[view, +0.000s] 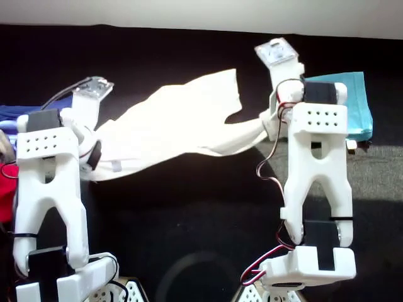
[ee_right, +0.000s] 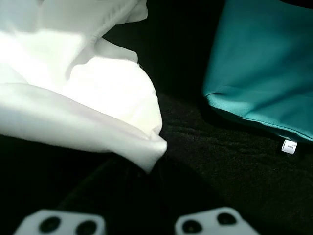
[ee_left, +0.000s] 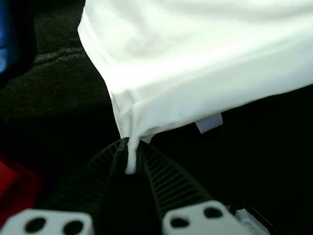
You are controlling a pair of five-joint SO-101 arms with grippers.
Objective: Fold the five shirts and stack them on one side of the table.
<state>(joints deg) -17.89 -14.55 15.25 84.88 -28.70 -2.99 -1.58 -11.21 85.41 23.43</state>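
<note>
Black cloth covers the worktop (view: 189, 207), and a pale strip runs along its far edge. Above it the white shirt (view: 182, 123) hangs stretched between the two arms, sagging a little in the middle, with one loose flap standing up toward the far side.

The left claw (ee_left: 129, 164) is pinched tight on a thin fold of the shirt's hem at the left end, and a small white tag (ee_left: 209, 122) shows on the fabric close by. The right claw (ee_right: 146, 171) grips the shirt's bunched corner at the right end; the cloth runs off to the left from its dark fingers.

A teal shirt (view: 356, 100) lies flat at the far right, partly hidden by the right arm (view: 315, 157) from above, with a small label (ee_right: 289, 146) at its near edge. It lies just beside the held corner, apart from it. At the left edge a blue shirt (view: 12, 113) lies behind the left arm (view: 47, 163), and a red shirt (view: 6, 189) lies nearer, beside that arm.
</note>
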